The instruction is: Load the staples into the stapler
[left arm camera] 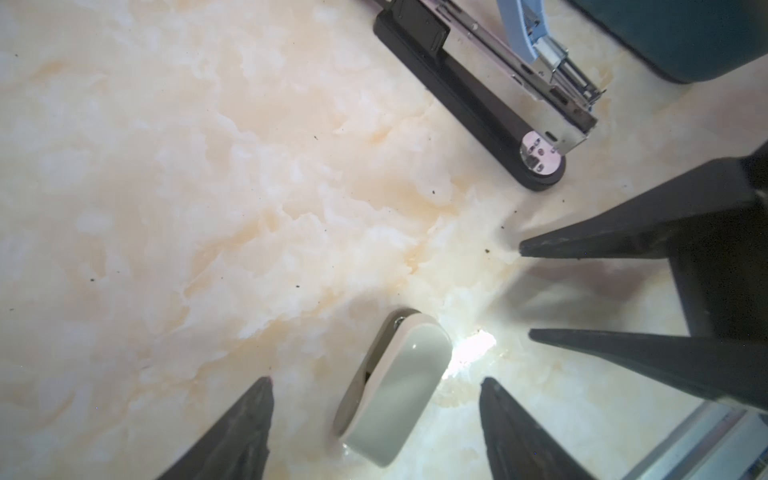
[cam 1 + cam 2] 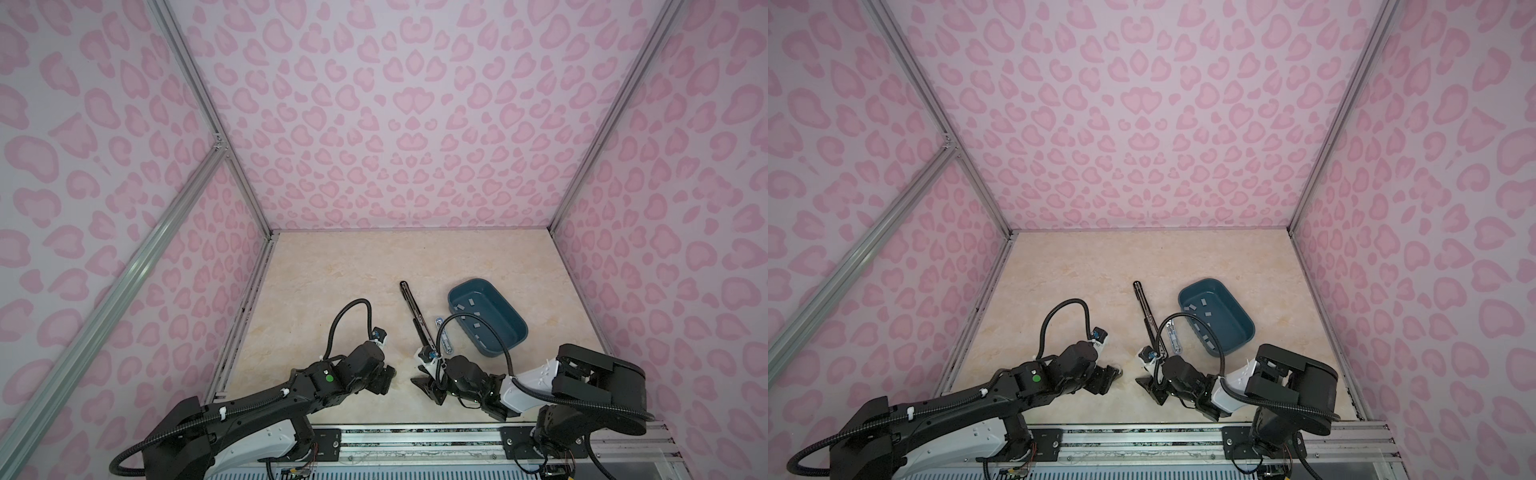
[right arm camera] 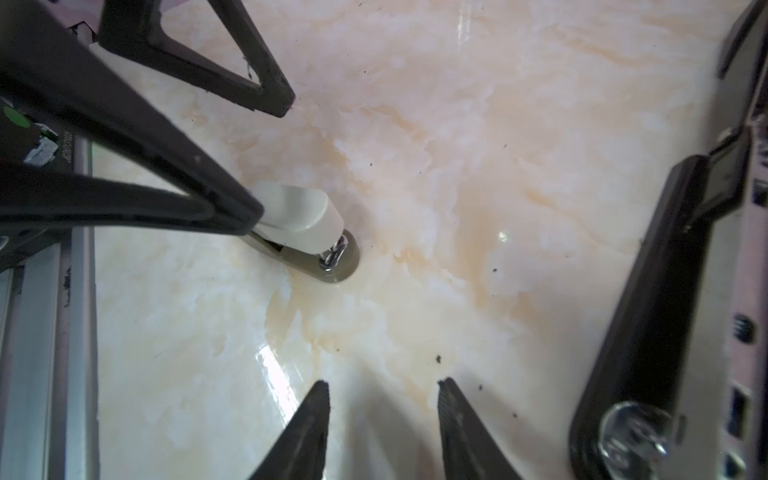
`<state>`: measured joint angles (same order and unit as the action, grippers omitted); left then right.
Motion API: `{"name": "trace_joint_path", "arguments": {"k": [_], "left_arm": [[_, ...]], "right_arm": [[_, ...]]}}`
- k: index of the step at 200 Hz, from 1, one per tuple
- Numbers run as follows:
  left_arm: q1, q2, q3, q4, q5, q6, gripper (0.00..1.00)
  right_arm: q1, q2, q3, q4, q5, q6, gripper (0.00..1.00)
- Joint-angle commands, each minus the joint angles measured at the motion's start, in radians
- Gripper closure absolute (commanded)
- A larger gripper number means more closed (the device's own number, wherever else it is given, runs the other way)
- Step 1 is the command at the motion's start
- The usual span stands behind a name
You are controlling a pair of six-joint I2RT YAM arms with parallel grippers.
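Right of centre on the desk (image 2: 332, 270), teal tray (image 2: 500, 352) holds the staples (image 2: 476, 313): short, flat, pale grey-white strips, scattered loose on its floor. Small cream stapler (image 1: 395, 386), closed, sits near-centre between the left pincer (image 1: 374, 380) fingers. Gaps both sides, jaws apart, no grip. Right pincer (image 3: 383, 381) open and empty over bare desk.

The cream marbled table (image 2: 332, 270) carries a long black stapler (image 2: 411, 307) opened flat at centre, a blue stapler (image 2: 445, 340) just beside it at 3 o'clock, a teal tray (image 2: 515, 332) farther that way, and a white stapler (image 1: 395, 390) at 6 o'clock.
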<state>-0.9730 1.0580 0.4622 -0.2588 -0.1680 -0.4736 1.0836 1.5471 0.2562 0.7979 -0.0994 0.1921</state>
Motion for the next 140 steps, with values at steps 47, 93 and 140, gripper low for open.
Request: {"name": "trace_joint_path", "arguments": {"k": [47, 93, 140], "left_arm": [[-0.018, 0.209, 0.102, 0.006, -0.034, 0.025, 0.30], [-0.021, 0.262, 0.142, -0.003, -0.037, 0.036, 0.48], [-0.021, 0.194, 0.117, -0.017, -0.042, 0.038, 0.57]], "right_arm": [[0.025, 0.053, 0.021, 0.086, -0.036, 0.003, 0.56], [0.038, 0.060, 0.028, 0.087, -0.030, 0.001, 0.57], [0.038, 0.064, 0.031, 0.087, -0.030, 0.003, 0.57]]}}
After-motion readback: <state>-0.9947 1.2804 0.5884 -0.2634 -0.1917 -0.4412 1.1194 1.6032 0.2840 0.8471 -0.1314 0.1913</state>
